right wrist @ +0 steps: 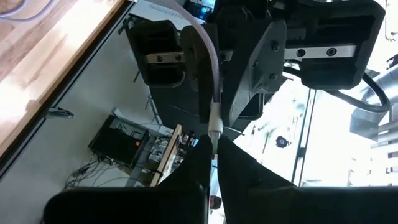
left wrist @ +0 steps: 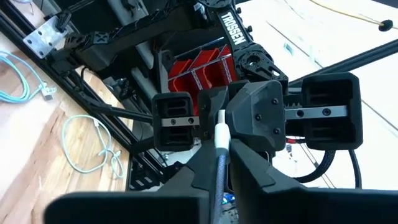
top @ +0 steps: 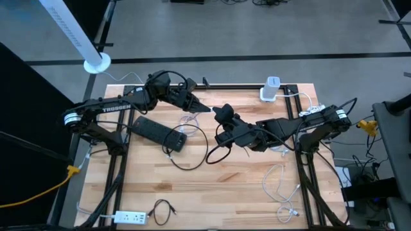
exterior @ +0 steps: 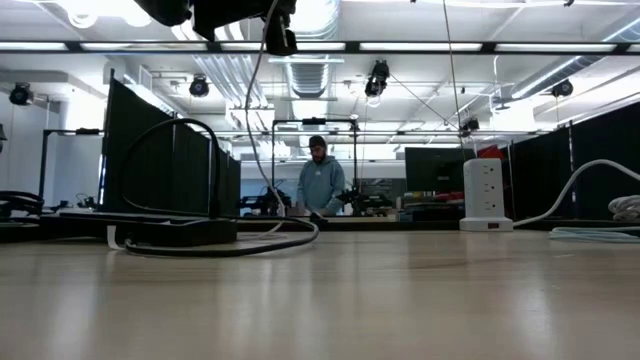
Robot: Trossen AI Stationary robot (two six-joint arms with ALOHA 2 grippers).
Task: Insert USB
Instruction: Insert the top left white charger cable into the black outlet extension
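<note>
"TROSSEN" lettering marks left arm (top: 109, 106); left claw (left wrist: 219, 163) pinches cable (left wrist: 220, 140).

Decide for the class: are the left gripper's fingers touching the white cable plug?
Touching. The left wrist view shows the left gripper shut on the white cable plug, with the fingers pressed against it on both sides and no gap.

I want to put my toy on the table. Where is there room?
Bare wood sits in the middle front, between the black cable loop and white cable. It's crowded around the power strip, and at the back right by the white charger.
</note>
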